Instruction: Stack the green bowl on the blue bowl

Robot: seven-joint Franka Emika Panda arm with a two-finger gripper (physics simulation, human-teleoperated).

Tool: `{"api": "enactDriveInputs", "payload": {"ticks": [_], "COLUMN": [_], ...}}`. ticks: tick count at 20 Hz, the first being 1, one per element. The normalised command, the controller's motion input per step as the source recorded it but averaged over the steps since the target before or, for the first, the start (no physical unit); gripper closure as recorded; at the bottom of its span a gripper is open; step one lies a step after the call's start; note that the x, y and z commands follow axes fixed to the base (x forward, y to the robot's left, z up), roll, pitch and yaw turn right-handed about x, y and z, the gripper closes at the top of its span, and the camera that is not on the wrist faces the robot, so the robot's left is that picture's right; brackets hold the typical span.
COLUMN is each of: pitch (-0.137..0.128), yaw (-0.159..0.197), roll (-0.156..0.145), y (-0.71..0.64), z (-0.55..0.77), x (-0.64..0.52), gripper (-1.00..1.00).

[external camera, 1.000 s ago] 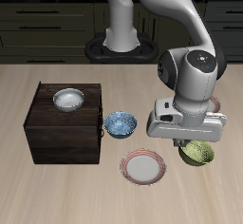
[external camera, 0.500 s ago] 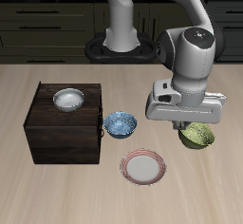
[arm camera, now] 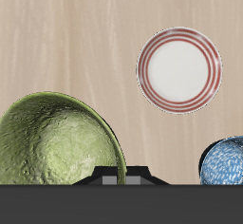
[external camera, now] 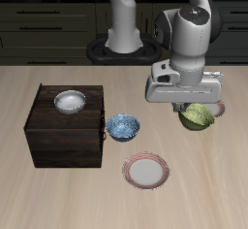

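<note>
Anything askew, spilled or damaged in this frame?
Nothing spilled or broken. The green bowl hangs tilted at the claw, apparently gripped by its rim and clear of the table. The blue bowl, pink-rimmed plate and white bowl on the wooden box sit upright.

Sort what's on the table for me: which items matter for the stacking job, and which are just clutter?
Job items:
- green bowl, under the gripper
- blue bowl, beside the dark wooden box

Clutter:
- pink-rimmed plate, near the table's front edge
- white-grey bowl, on top of the dark wooden box
</note>
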Motion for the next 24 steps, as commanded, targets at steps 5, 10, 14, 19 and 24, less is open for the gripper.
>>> {"api": "enactDriveInputs", "payload": {"ticks": [5, 10, 14, 19, 24], "pitch": [-0.012, -0.021, -0.007, -0.006, -0.009], "yaw": [-0.007, 0.01, 0.0, 0.003, -0.017], "roll": [0.022, -0.004, 0.009, -0.027, -0.031], "y": [-0.21, -0.26, -0.31, -0.32, -0.28], "z": [-0.03, -0.05, -0.05, 0.02, 0.06], "x": [-0.32, -0.22, -0.15, -0.02, -0.02], "gripper": [1.0, 1.0, 1.0, 1.0, 1.0]}}
